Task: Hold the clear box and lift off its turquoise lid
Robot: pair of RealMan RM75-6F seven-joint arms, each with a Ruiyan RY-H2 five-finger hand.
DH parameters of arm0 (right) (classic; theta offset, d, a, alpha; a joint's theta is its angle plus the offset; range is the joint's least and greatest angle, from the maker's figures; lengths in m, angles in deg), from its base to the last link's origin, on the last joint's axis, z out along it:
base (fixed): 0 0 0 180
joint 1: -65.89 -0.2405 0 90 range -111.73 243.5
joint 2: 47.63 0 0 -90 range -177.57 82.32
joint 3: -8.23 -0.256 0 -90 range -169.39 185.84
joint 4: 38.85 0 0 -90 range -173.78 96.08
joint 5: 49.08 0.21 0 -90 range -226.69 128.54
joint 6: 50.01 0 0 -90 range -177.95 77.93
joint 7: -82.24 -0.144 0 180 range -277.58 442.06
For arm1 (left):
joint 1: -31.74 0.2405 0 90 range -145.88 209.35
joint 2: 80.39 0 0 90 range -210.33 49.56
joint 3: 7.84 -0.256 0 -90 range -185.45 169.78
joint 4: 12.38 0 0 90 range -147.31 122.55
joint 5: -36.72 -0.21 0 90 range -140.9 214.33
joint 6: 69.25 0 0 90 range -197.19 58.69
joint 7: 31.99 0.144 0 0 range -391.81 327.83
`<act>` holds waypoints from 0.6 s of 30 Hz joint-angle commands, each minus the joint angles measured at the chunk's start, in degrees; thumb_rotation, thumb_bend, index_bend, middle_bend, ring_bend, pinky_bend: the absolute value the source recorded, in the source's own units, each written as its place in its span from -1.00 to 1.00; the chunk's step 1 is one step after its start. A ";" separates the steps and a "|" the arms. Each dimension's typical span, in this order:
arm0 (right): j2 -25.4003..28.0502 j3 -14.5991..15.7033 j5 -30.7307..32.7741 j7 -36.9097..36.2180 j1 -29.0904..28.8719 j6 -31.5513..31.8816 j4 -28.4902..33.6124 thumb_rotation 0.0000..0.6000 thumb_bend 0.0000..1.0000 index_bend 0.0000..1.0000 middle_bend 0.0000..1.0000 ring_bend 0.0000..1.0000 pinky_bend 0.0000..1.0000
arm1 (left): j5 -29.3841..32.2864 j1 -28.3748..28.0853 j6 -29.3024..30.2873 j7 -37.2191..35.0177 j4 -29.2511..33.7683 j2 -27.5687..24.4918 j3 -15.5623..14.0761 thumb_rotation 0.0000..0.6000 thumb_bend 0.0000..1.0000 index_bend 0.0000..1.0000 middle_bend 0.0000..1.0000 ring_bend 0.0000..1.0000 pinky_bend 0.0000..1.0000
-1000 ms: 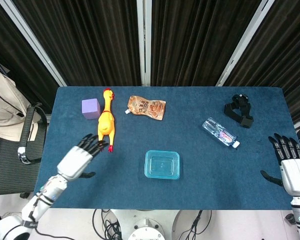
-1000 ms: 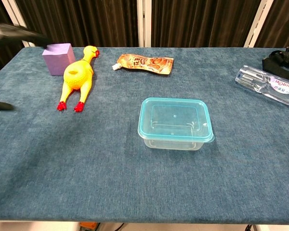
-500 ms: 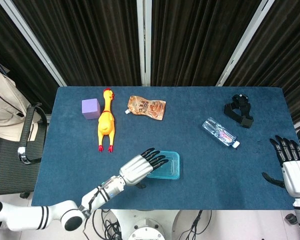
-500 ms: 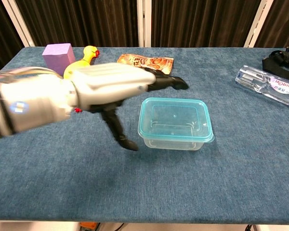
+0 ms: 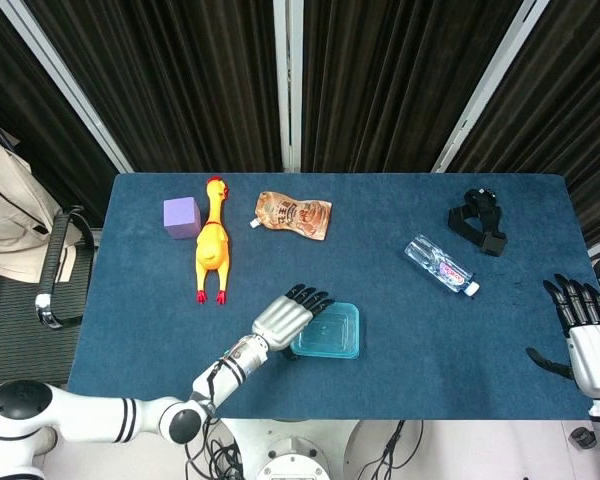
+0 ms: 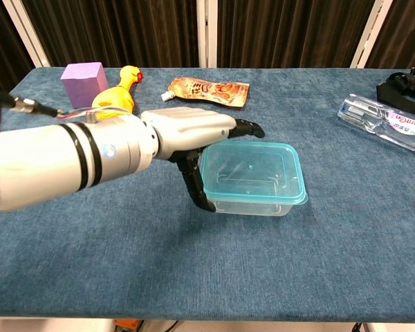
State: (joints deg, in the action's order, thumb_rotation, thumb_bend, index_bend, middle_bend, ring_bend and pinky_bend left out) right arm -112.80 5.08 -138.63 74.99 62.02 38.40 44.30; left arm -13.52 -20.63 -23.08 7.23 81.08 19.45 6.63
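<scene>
The clear box (image 6: 249,202) with its turquoise lid (image 6: 256,168) stands near the table's front middle; in the head view the lid (image 5: 334,329) shows from above. My left hand (image 6: 194,131) (image 5: 284,318) is open at the box's left end, fingers stretched over the lid's left edge and thumb down against the box's front left corner. It has no closed hold on the box. My right hand (image 5: 588,340) hangs open off the table's right edge, far from the box, and shows only in the head view.
A yellow rubber chicken (image 5: 212,245) and a purple cube (image 5: 181,216) lie at the back left. A snack pouch (image 5: 294,215) lies behind the box. A water bottle (image 5: 441,266) and a black strap (image 5: 480,222) are at the right.
My left hand swept from the table's left side to the box and now sits at its left end with the thumb lowered. The right hand barely moved.
</scene>
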 commanded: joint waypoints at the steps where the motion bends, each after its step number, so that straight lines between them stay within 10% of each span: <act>1: -0.07 0.05 -0.02 0.05 -0.05 -0.15 -0.01 1.00 -0.95 -1.00 -0.95 -1.00 -1.00 | 4.12 -1.80 1.00 -0.72 -0.47 -0.52 1.20 1.00 -1.00 -0.95 -0.99 -1.00 -1.00; 18: -0.52 0.26 0.38 -0.63 0.42 -0.15 -0.83 1.00 -0.95 -1.00 -0.96 -1.00 -1.00 | 13.90 -9.72 -0.42 0.03 0.67 -3.06 -1.49 1.00 -1.00 -0.95 -0.99 -1.00 -1.00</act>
State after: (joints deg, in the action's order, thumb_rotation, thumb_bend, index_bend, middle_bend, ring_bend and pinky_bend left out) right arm -113.31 5.35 -138.26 74.37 62.44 38.25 43.47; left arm -0.80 -29.41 -23.24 7.00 82.09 16.53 5.44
